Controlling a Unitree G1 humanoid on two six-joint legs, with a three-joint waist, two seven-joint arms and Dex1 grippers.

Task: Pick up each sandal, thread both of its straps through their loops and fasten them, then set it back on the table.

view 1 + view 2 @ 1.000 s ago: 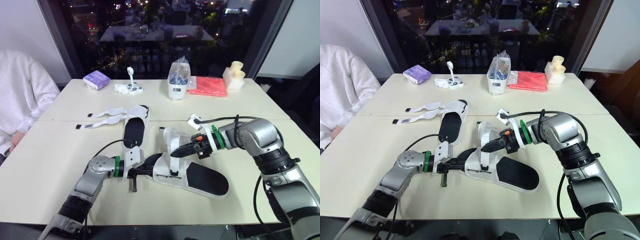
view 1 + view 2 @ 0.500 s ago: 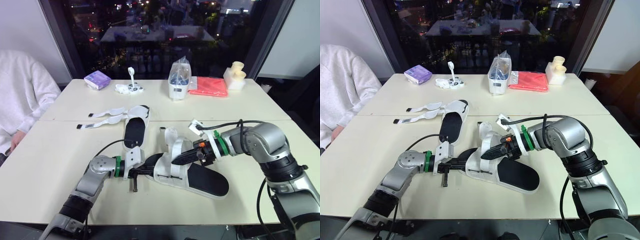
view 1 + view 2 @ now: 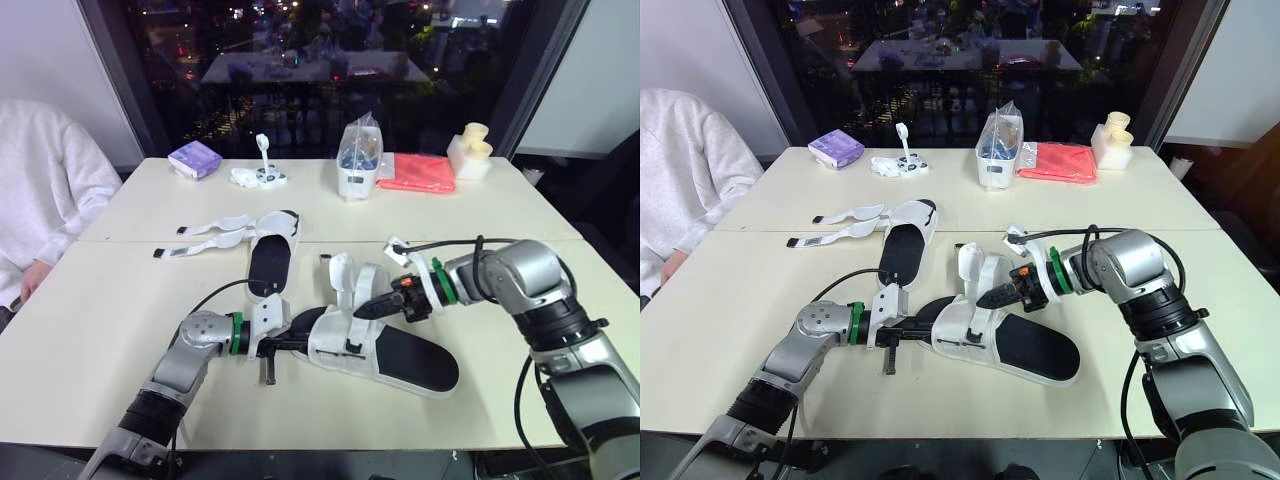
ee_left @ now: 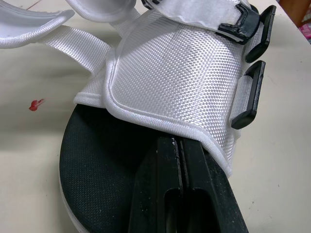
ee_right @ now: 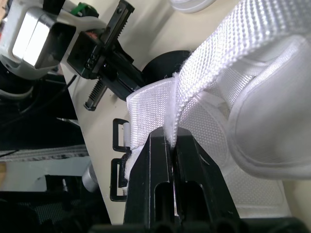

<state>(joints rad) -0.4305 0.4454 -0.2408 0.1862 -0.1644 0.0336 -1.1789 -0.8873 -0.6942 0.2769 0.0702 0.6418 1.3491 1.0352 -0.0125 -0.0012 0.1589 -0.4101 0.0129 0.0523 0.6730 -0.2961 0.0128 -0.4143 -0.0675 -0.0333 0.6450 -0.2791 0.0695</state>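
Both closed: left tool [image 4: 179,156] on sandal [image 3: 402,357], right tool [image 5: 171,139] on strap [image 5: 219,52]; bag [image 3: 362,128] holds blue items [image 3: 355,158].

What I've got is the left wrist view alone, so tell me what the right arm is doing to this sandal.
Observer: The right fingers are shut on a white strap of the near sandal.
Operator: Now report the other sandal.
Observer: The far sandal lies flat on the table, touched by neither arm.
Operator: Give me its straps.
Observer: Both loose straps lie spread on the tabletop toward the robot's left, unfastened.
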